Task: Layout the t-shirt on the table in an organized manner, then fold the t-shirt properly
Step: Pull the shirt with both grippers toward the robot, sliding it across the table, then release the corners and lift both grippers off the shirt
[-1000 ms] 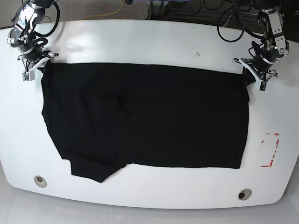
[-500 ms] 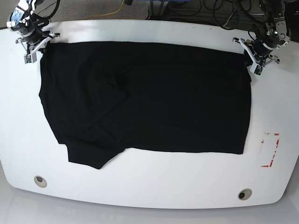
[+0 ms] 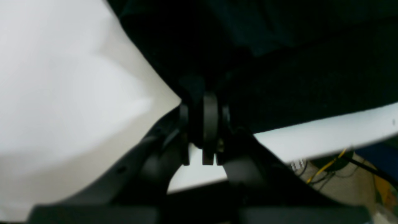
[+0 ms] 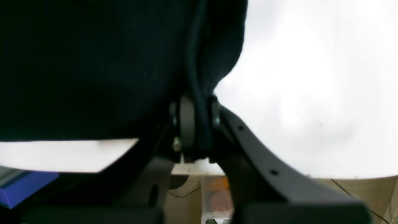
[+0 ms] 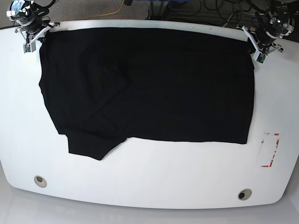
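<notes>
Black shirt [image 5: 149, 84] spread across the tabletop [image 5: 149, 186]; left gripper [image 5: 259, 46] and right gripper [image 5: 32, 37] pinch its far corners. Layout step; next we release, then fold.

T-shirt [image 5: 149, 84]: plain black soft fabric, no print seen; spread nearly flat over most of the table, its far edge drawn straight along the table's far edge.
T-shirt corners: the two far corners are raised slightly and pinched, one at each far corner of the table.
T-shirt near edge: straight on the right; a flap hangs lower at the near left, with diagonal creases above it.
Table [image 5: 154, 186]: glossy white, curved edges; two round holes near the front; a small red rectangular outline at the right, clear of the cloth.
</notes>
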{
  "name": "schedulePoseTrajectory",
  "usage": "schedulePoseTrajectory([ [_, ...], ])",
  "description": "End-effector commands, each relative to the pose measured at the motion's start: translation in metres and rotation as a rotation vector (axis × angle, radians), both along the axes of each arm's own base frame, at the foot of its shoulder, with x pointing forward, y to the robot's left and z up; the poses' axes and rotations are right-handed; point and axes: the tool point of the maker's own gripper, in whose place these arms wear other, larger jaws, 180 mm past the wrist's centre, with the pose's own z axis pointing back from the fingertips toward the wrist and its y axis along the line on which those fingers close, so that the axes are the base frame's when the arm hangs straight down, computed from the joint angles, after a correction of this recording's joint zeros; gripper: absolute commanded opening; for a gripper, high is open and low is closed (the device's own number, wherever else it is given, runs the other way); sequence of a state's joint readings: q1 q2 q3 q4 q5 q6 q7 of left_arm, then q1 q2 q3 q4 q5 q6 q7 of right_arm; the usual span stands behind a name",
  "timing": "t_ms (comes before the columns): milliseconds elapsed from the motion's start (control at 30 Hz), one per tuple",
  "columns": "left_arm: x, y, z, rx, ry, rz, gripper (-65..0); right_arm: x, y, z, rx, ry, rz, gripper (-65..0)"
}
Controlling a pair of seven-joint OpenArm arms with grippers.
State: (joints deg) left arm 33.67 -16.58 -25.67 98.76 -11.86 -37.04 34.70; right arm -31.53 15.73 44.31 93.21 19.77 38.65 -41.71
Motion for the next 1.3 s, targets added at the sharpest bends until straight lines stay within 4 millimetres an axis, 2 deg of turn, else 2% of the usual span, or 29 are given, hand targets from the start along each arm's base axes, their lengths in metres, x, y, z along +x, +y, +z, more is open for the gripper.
schedulePoseTrajectory([
  [0,-0.016,0.010,-0.006,0.060,0.079,-0.024,-65.0,-0.002,-0.009,0.007,-0.034,0.005,0.006,-65.0],
  [133,-0.018,0.008,-0.007,0.058,0.091,-0.044,-65.0,-0.002,-0.009,0.007,-0.034,0.006,0.007,-65.0],
  [500,-0.025,0.019,-0.011,0.132,0.140,-0.058,-65.0,-0.002,-0.010,0.007,-0.035,0.007,0.004,-64.5],
  [600,-0.024,0.019,-0.011,0.132,0.137,-0.058,-61.6,-0.002,-0.010,0.007,-0.036,0.007,0.002,-57.7],
  [667,-0.023,0.019,-0.010,0.132,0.136,-0.058,-56.3,-0.002,-0.010,0.008,-0.038,0.004,0.002,-50.4],
  [700,-0.023,0.020,-0.010,0.137,0.136,-0.060,-51.4,0.000,-0.010,0.010,-0.043,-0.002,0.007,-44.0],
  [800,-0.015,0.020,-0.006,0.144,0.114,-0.060,-41.6,0.006,-0.009,0.016,-0.056,-0.019,0.021,-31.7],
  [900,-0.011,0.024,-0.002,0.153,0.098,-0.046,-35.0,0.013,-0.006,0.026,-0.074,-0.045,0.042,-21.8],
  [1067,-0.003,0.036,0.006,0.170,0.067,-0.007,-34.4,0.020,-0.002,0.040,-0.103,-0.075,0.078,-15.7],
  [1267,0.019,0.042,0.019,0.183,0.005,0.005,-34.4,0.033,0.004,0.058,-0.137,-0.122,0.116,-15.4],
])
